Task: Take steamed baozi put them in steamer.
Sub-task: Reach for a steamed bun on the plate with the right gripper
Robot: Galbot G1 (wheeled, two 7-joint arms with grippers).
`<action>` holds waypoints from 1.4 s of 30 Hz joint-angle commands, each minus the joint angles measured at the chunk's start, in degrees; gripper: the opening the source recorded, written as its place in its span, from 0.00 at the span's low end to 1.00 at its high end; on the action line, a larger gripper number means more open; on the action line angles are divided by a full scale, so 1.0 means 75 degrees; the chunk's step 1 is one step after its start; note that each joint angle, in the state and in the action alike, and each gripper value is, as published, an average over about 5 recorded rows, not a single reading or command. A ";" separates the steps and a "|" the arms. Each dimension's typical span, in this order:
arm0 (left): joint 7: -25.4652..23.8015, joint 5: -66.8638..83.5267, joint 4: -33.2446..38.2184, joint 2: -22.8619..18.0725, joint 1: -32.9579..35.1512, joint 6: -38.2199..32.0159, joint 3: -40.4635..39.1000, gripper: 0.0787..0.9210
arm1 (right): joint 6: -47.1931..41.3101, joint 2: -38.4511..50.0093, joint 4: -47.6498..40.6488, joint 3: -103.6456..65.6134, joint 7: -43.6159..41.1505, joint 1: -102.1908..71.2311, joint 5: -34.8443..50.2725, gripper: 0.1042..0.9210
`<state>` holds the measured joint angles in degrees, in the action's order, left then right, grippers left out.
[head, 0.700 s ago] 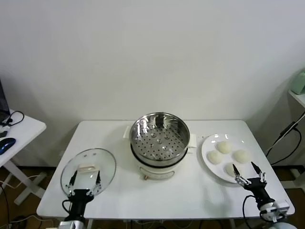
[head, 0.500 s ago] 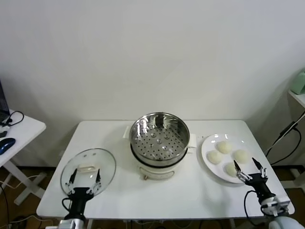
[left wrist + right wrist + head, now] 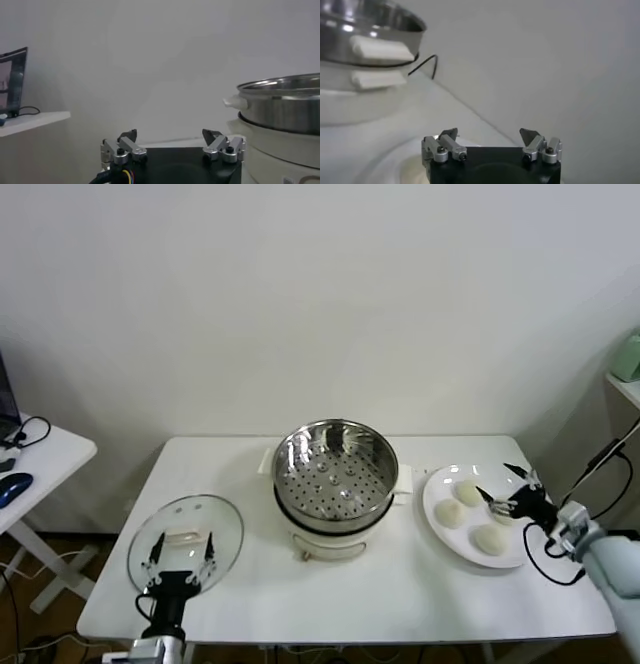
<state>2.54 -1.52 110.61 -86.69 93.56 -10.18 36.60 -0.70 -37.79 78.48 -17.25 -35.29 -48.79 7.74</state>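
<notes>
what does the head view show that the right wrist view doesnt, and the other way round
Only the head view shows all four steamed baozi on the white plate, the steamer's perforated floor, the glass lid and the left gripper open near the table's front edge. Only the right wrist view shows the steamer's white side handle close up from below the rim. Both show the steamer and the right gripper, open, over the plate.

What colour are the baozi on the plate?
Cream-white, plain and smooth: the steamed baozi show best in the head view, on the white plate.
</notes>
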 commanded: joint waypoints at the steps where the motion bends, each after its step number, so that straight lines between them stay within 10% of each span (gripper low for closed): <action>1: 0.0264 0.0078 -0.0001 0.0106 -0.0066 0.0084 -0.0034 0.88 | 0.0311 0.1372 -0.1571 0.2942 -0.1575 0.3105 -0.0679 0.88; 13: 0.0236 0.0055 -0.0090 0.0178 -0.0177 0.0325 -0.0039 0.88 | 0.0880 0.0330 -0.3646 0.7002 -0.4617 0.6980 -0.2595 0.88; 42: 0.0327 0.0054 -0.0071 0.0192 -0.0177 0.0550 0.0191 0.88 | 0.1512 -0.2788 -0.6785 0.6090 -0.4065 0.6635 -0.4355 0.88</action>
<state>4.93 -1.06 110.07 -85.20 92.21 -6.13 38.01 10.04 -56.06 31.08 28.76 -65.50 -0.18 -21.91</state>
